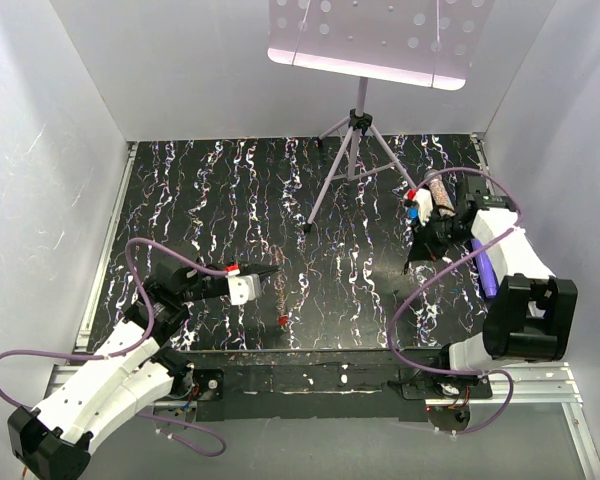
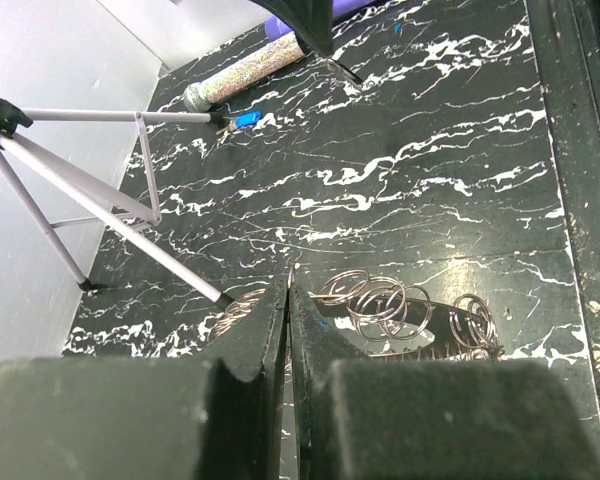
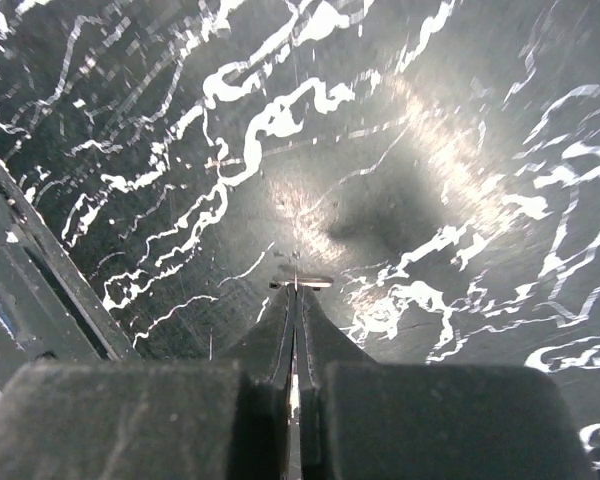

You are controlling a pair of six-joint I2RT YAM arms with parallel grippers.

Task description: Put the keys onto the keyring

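Black white-veined surface [image 1: 360, 290] boxed by white walls on the left, right and far sides, with a metal rail along its left edge and a dark strip along the near edge. The left claw [image 1: 272, 271] sits at lower left of centre, fingers closed on the thin wire of the keyring. In the left wrist view the keyring [image 2: 375, 300] hangs as a loose tangle of thin coppery loops from the left claw's tips, trailing toward the right of the frame. A small red piece [image 1: 283, 321] hangs at its lower end, near the front edge. The right claw [image 1: 413, 262] is at right of centre, tilted down, its jaws closed. A pale sliver [image 3: 302, 284] shows at its tips; whether it is gripped cannot be told. The tripod [image 1: 352, 150] spreads its legs across the far centre. A glittery cylinder [image 2: 242, 78] and a small blue piece [image 2: 246, 120] lie beside one tripod foot; whether the blue piece is a key cannot be told. A wide bare band of surface runs between the two claws.
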